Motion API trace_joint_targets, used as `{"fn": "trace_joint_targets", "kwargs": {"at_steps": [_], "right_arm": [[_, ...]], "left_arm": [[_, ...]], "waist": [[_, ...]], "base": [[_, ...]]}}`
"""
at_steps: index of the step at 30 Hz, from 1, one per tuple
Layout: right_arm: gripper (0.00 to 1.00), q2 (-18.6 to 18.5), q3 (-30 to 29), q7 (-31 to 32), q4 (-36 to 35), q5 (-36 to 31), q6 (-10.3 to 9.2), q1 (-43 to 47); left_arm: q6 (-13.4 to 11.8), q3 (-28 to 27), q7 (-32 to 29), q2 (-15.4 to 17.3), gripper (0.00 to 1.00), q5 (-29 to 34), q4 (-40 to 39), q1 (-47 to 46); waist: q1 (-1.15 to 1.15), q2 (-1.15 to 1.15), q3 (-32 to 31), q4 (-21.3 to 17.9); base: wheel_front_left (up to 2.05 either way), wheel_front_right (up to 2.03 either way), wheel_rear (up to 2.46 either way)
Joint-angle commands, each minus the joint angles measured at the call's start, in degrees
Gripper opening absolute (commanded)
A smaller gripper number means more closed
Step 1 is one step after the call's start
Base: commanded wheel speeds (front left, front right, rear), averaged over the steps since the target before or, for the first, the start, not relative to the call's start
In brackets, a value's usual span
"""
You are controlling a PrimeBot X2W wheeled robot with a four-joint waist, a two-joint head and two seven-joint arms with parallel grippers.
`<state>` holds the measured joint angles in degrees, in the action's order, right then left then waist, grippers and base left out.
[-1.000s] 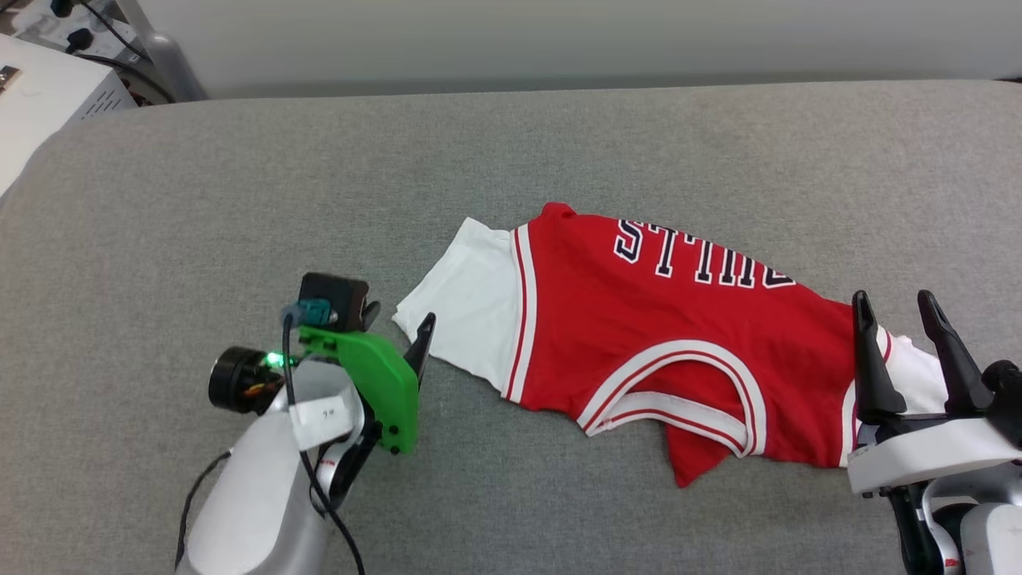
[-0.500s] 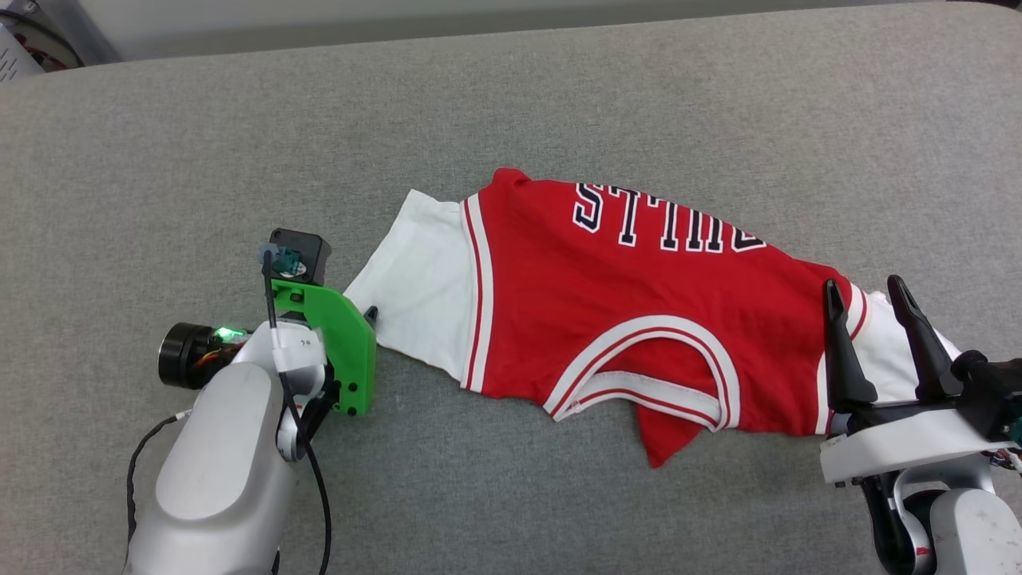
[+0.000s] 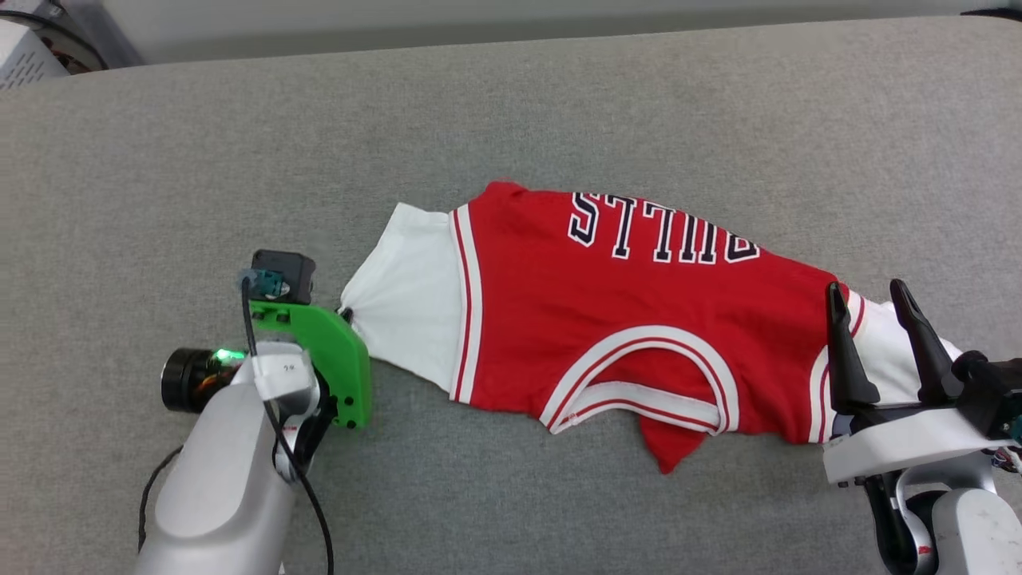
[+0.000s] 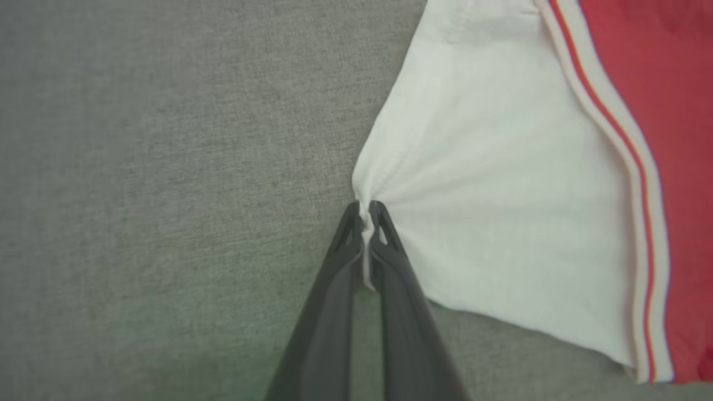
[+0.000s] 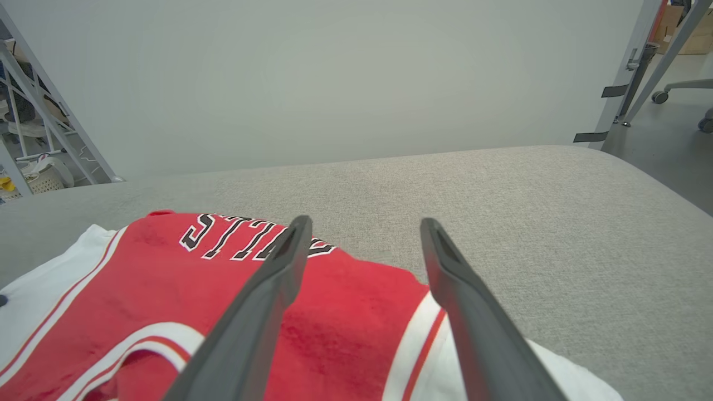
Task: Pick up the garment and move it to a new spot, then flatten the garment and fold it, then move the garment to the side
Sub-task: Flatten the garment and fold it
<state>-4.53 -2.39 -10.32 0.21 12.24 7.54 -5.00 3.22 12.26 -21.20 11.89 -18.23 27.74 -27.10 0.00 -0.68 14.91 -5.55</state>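
Observation:
The garment is a red jersey with white sleeves and navy lettering, lying crumpled on the grey padded table. My left gripper is shut on the tip of the garment's white sleeve, and the cloth puckers into folds at the pinch. In the head view the left gripper sits at the sleeve's left corner, mostly hidden by its green bracket. My right gripper stands open above the other white sleeve at the garment's right end; its two fingers straddle the red-and-white trim with nothing between them.
The grey table surface runs wide to the left and behind the garment. A white equipment box and cables sit past the back left corner. A grey wall stands behind, with metal frame legs at the far right.
My left gripper has reached the sleeve corner and closed on it, bunching the cloth. The head camera has shifted, so the whole scene sits differently. The right gripper stays open over the right sleeve.

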Motion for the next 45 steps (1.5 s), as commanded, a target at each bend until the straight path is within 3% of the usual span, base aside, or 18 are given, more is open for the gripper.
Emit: {"fn": "trace_joint_targets", "kwargs": {"at_steps": [1, 10, 15, 16, 26, 31, 35, 41, 45], "right_arm": [[1.0, -0.2, -0.3, 0.2, 0.4, -0.3, -0.05, -0.2], [1.0, -0.4, -1.1, 3.2, 1.9, 0.0, -0.05, 2.1], [1.0, -0.1, -1.7, 6.9, 3.5, -0.5, -0.05, 2.9], [1.0, -0.1, -1.7, 7.3, 3.6, -0.6, -0.05, 3.0], [1.0, -2.9, 1.1, 12.6, 2.3, -0.1, -0.05, 1.7], [1.0, -8.4, 7.5, 25.3, 0.7, 2.5, -0.05, -2.3], [1.0, -12.5, 12.7, 37.7, 1.0, 4.9, -0.05, -7.4], [1.0, -14.3, 16.1, 56.0, 6.6, 6.2, -0.05, -12.1], [1.0, -13.7, 16.8, 61.7, 9.8, 5.6, -0.05, -12.9]], "left_arm": [[-0.6, -0.7, 0.7, 0.0, 0.0, -1.0, -0.8, 2.5], [-2.0, -1.3, 0.5, 0.7, 0.0, -3.1, -12.4, 15.2], [-1.8, 1.7, -0.4, 0.3, 0.0, -2.7, -18.5, 22.3], [-1.8, 1.9, 0.3, 0.1, 1.0, -2.5, -18.7, 22.4], [0.0, 2.2, 17.5, -0.3, 1.0, 0.3, -19.2, 19.6], [0.9, 3.0, 25.8, -1.1, 1.0, 1.2, -18.4, 18.4], [1.2, 3.6, 28.7, -1.5, 1.0, 1.4, -17.2, 18.0], [1.6, 4.7, 30.1, -2.0, 1.0, 1.3, -15.4, 16.6], [1.7, 5.0, 30.9, -2.2, 1.0, 1.1, -14.5, 15.8]], "waist": [[0.0, 0.68, -2.2, 2.0], [0.0, 0.68, -6.9, 7.6], [0.0, 0.68, -8.2, 9.6], [0.0, 0.68, -8.3, 9.7], [0.0, 0.68, -8.7, 11.3], [0.0, 0.68, -8.2, 13.7], [0.0, 0.68, -7.3, 15.6], [0.0, 0.68, -5.8, 18.6], [0.0, 0.68, -4.7, 20.2]], "base": [[0.0, 0.0, 0.0], [0.0, 0.0, 0.0], [0.0, 0.0, 0.0], [0.0, 0.0, 0.0], [0.0, 0.0, 0.0], [0.0, 0.0, 0.0], [0.0, 0.0, 0.0], [0.0, 0.0, 0.0], [0.0, 0.0, 0.0]]}}
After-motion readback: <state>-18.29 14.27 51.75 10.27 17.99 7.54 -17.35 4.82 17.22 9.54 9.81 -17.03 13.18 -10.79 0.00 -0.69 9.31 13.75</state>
